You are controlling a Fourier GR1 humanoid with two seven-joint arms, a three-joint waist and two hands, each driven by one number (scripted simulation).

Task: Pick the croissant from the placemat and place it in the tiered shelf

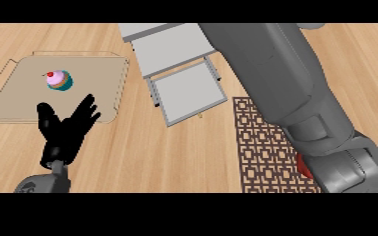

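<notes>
We see the left hand [65, 127] resting below the tan cutting board [29, 97], fingers spread, holding nothing. A pink-frosted cupcake [58, 79] sits on that board. The grey tiered shelf [184, 82] stands right of the board. The right forearm [291, 90] crosses the brown patterned placemat [258, 150]; right hand and croissant are hidden, so we cannot tell.

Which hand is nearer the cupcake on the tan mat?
Left. The left hand rests open just below the cupcake, at the tan mat's near edge. The right hand is not visible; only its forearm shows, far right of the cupcake.
</notes>
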